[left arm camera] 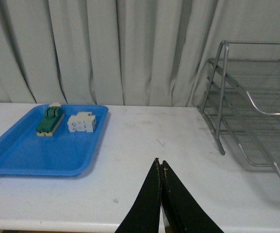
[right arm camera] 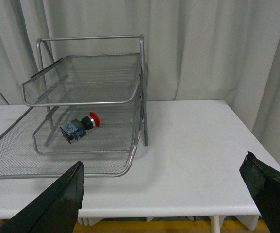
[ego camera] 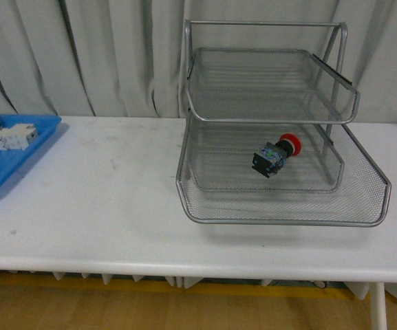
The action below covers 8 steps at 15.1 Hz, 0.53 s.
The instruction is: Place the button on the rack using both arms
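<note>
The button [ego camera: 275, 153] lies on its side inside the silver wire rack [ego camera: 281, 221], on the mesh tray below the top one, with its red cap toward the back right. The right wrist view shows the button [right arm camera: 80, 127] resting in the rack [right arm camera: 91, 38] too. No arm shows in the front view. My left gripper [left arm camera: 160, 162] is shut with nothing between its fingers, above bare table between the blue tray and the rack [left arm camera: 256, 43]. My right gripper [right arm camera: 164, 162] stands wide open and empty, well back from the rack.
A blue tray [ego camera: 5, 168] at the table's left edge holds a green-and-beige switch [left arm camera: 50, 121] and a white component [left arm camera: 82, 122]. The white table [ego camera: 102, 206] stretches between tray and rack. Grey curtains hang behind.
</note>
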### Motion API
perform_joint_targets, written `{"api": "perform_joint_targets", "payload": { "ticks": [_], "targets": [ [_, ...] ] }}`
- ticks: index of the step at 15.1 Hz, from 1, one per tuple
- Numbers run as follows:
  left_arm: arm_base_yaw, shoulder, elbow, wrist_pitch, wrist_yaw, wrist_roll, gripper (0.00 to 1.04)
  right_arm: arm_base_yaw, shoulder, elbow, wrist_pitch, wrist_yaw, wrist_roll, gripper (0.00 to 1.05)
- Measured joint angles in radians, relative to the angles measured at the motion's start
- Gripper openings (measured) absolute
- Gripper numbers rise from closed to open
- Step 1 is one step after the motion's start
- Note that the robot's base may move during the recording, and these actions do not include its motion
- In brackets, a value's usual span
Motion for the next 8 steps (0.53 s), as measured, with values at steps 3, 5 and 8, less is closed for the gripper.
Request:
{"api": "perform_joint_targets", "payload": {
  "ticks": [3, 5, 8],
  "targets": [
    [0.0, -0.076, 0.0, -0.071, 0.0, 0.0, 0.02, 0.0, 0.0, 0.0, 0.0, 0.0, 0.0, 0.98],
    [0.0, -0.117, 0.0, -0.11, 0.0, 0.0, 0.02, 0.0, 0.0, 0.0, 0.0, 0.0, 0.0, 0.98],
    [0.0, -0.179, 0.0, -0.17, 0.0, 0.0, 0.02, 0.0, 0.0, 0.0, 0.0, 0.0, 0.0, 0.98]
  ]
}}
